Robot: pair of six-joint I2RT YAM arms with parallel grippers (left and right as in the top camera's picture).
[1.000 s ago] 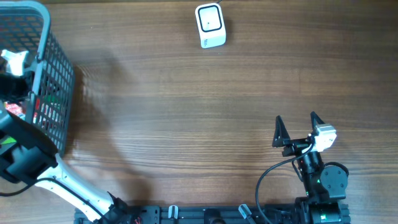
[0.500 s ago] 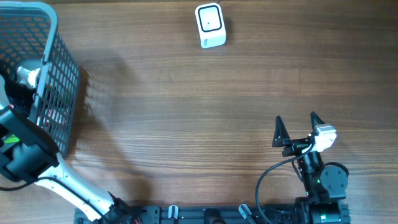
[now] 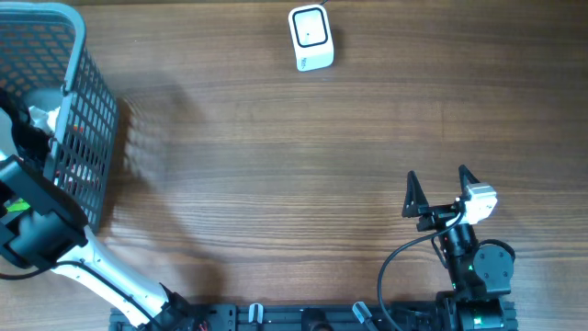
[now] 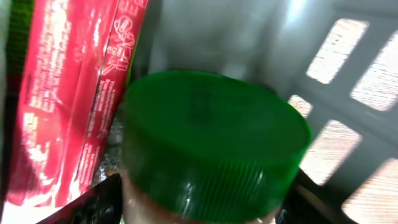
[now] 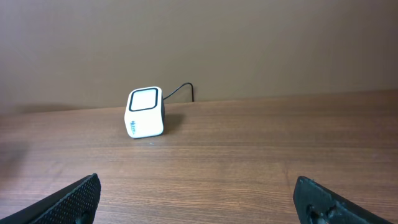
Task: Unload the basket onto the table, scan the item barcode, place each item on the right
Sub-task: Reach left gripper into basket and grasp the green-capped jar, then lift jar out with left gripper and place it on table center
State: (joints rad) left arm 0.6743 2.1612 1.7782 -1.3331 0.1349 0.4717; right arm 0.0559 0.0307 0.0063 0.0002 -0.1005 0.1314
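Jar with a green lid sat down inside the grey basket, at the left edge of the table, right beside a red packet. The left gripper was down in the basket too, with a dark finger on each side of the jar, I think to pick it up. I could not tell if it was squeezing the jar. The right gripper sat near the front of the table, wide open and holding nothing. It faced the white scanner, which stood far from the jar. The jar probably had to come out first, so its barcode could be shown.
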